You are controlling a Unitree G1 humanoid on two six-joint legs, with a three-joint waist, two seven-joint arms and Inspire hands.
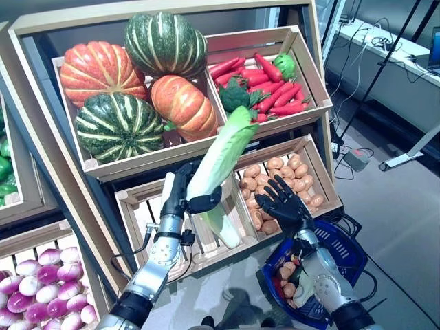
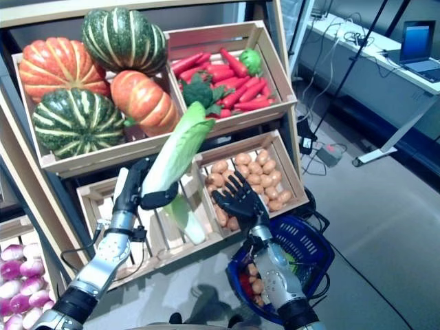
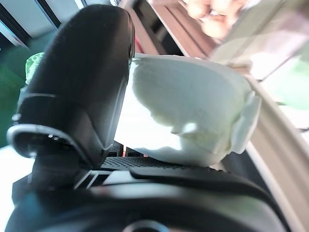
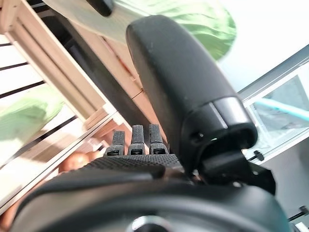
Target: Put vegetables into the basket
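My left hand [image 1: 187,196] is shut on a long pale-green napa cabbage [image 1: 221,151], held up tilted in front of the shelf; its white base [image 3: 188,113] fills the left wrist view beside the thumb [image 3: 82,82]. Another cabbage [image 1: 223,223] lies in the lower left crate. My right hand [image 1: 282,199] is open with fingers spread, empty, hovering over the potato crate [image 1: 275,180], right of the held cabbage. The blue basket [image 1: 344,258] hangs below my right forearm and holds potatoes and red pieces.
The upper crates hold pumpkins [image 1: 137,82] and red peppers with broccoli [image 1: 265,86]. Purple-white turnips [image 1: 41,289] lie in a bin at the lower left. A desk [image 1: 385,48] with cables stands to the right across open floor.
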